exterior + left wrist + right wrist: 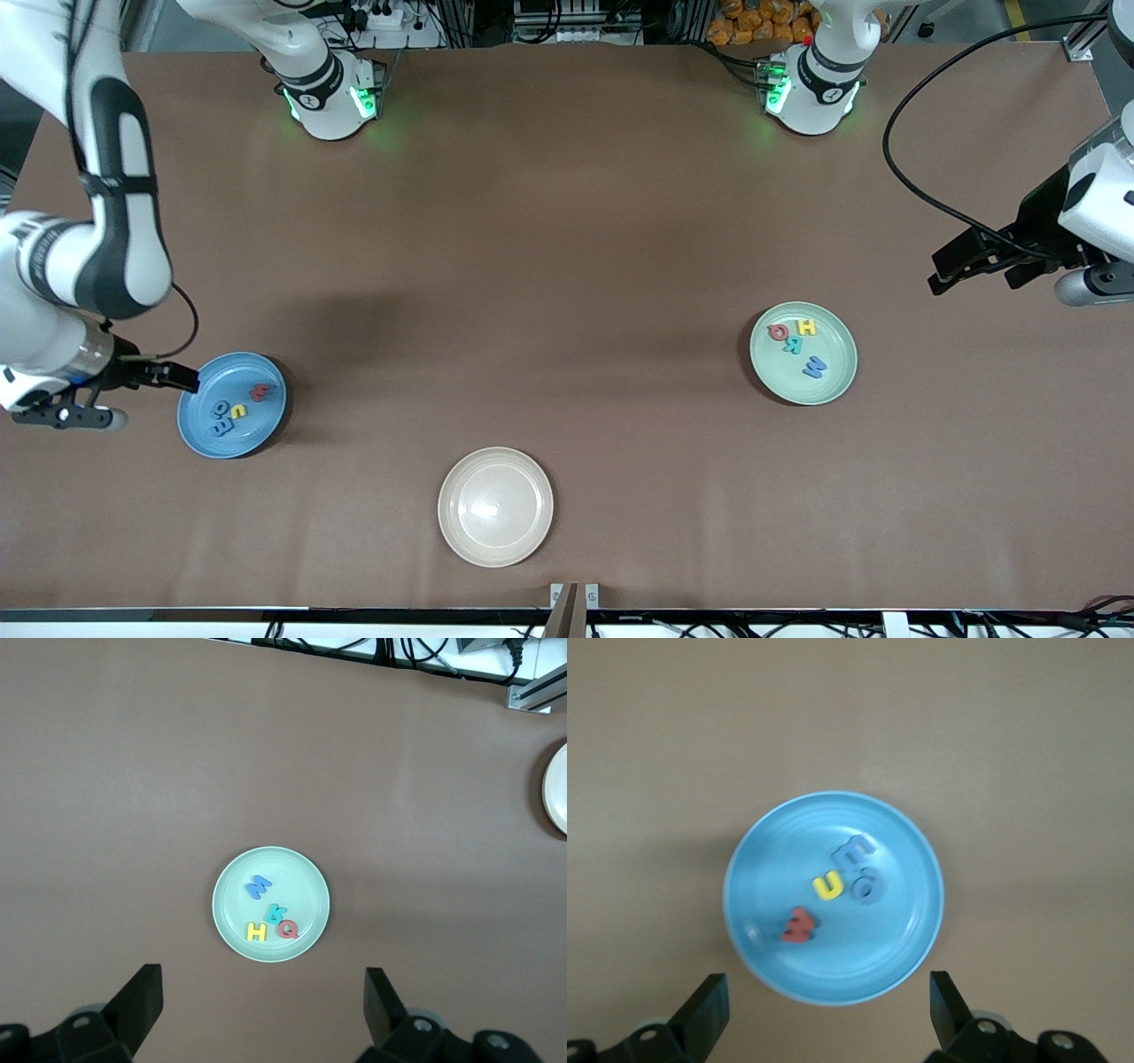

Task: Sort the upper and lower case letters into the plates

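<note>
Both end effectors gape empty: right (824, 1014) over blue plate (917, 930), left (261, 1010) near mint plate (232, 926).

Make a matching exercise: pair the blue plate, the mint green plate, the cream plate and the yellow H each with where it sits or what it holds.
Things:
1. blue plate
2. mint green plate
3. cream plate
4. yellow H

States:
A. holds no letters, nearest the front camera
B. lies in the mint green plate
C. holds a yellow u, toward the right arm's end
D. holds a blue M, toward the left arm's end

Pairs: 1-C, 2-D, 3-A, 4-B
</note>
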